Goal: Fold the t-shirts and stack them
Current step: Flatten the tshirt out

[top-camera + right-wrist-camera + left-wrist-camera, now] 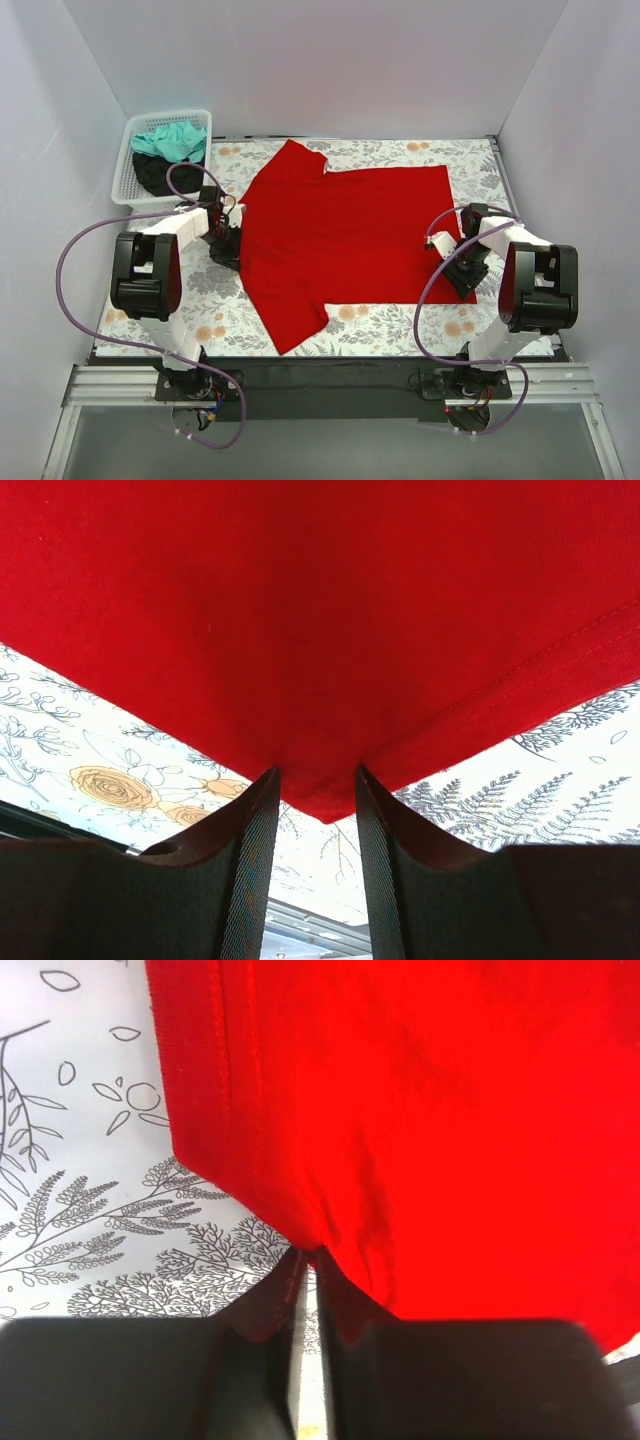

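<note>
The red t-shirt (345,235) lies spread flat on the floral-print cloth, sleeves at the left, hem at the right. My left gripper (228,248) is at its left edge; in the left wrist view (310,1258) the jaws are nearly closed and pinch a puckered fold of the red cloth (450,1110) at their tips. My right gripper (452,262) is at the near right corner; in the right wrist view (318,785) the jaws stand apart with the shirt's corner (320,610) between their tips. A teal t-shirt (172,140) and a black one (158,176) lie in the basket.
The white mesh basket (126,172) stands at the back left corner. The grey-and-orange floral cloth (400,320) covers the table. White walls close in the left, back and right sides. The arms' base rail runs along the near edge.
</note>
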Motion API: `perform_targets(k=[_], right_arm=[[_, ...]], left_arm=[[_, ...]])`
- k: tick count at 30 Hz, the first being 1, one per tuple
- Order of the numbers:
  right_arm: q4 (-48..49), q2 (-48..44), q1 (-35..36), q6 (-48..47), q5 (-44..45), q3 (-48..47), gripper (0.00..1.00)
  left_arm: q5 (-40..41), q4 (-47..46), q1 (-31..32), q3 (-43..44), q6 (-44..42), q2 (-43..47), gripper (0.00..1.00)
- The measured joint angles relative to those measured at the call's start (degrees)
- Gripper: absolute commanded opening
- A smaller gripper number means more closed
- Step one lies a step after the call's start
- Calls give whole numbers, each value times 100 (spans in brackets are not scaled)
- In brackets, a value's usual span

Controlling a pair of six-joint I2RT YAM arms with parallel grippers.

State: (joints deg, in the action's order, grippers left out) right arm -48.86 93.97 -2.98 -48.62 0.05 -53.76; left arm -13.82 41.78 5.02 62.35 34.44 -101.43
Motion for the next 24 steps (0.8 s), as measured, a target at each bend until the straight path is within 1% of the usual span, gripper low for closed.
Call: perform_targets(k=[1, 4, 9, 12, 13, 14, 16, 17, 18, 21, 24], right_arm=[[2, 0, 0, -4, 9, 4, 43], [20, -7, 0, -46, 76, 31, 42], [85, -92, 4, -127, 179, 125, 41], [138, -166, 26, -149, 219, 199, 43], [153, -188, 39, -155, 232, 223, 44], [151, -212, 50, -162, 221, 234, 48], [98, -249, 61, -201, 164, 249, 52], [61, -271, 59, -227, 105, 249, 56], [0, -304, 59, -249, 24, 249, 57], [-295, -579, 59, -385, -243, 208, 58], [-575, -1104, 59, -595, -420, 55, 54]], left_arm=[[55, 0, 0, 2, -20, -4, 0], [205, 4, 2, 7, -105, -2, 0], [822, 15, 57, -11, -546, 94, 0], [1014, 13, 61, -11, -752, 105, 1], [1021, 22, 59, -9, -813, 105, 17], [975, 39, 59, -4, -901, 105, 25], [833, 131, 50, 17, -1060, 109, 43], [706, 219, 46, 37, -1130, 125, 48], [562, 297, 46, 48, -1202, 170, 50], [184, 575, 52, 94, -1464, 522, 50], [-232, 778, 94, 195, -1878, 1095, 51]])
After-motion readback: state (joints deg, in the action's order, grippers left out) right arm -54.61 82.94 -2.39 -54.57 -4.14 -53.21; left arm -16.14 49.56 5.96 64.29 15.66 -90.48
